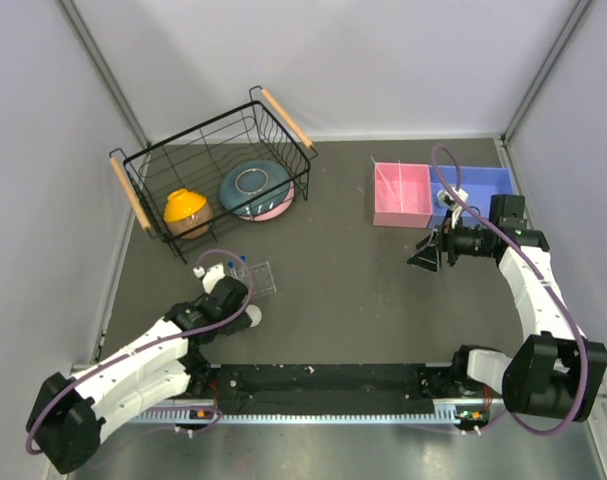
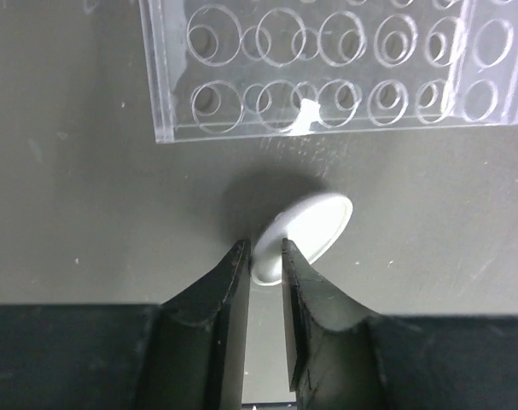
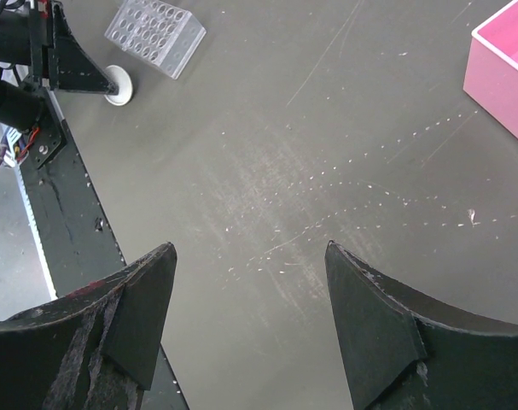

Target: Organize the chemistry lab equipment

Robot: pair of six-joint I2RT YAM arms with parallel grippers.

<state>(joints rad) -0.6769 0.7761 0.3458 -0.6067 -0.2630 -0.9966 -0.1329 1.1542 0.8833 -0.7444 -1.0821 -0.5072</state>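
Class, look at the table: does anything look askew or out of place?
Yes: the white cup, beside the rack, is tipped up on its rim, pinched in the left gripper, not lying flat.

Dark grey matte tabletop (image 1: 353, 300), filling most of the top view. Crossed by fine pale scratches (image 3: 327, 184) and dotted with small white specks, plainest in the right wrist view. Closed in on three sides by plain pale grey walls: left wall (image 1: 33, 150), back wall (image 1: 333, 60), right wall (image 1: 588, 150). Joined at the two far corners by slanting metal corner bars (image 1: 103, 70). Edged along the near side by a black strip (image 1: 333, 378), with a pale toothed rail (image 1: 313, 411) just in front. Lit evenly and softly, with blurred shadows and a faint sheen on the grey surface.
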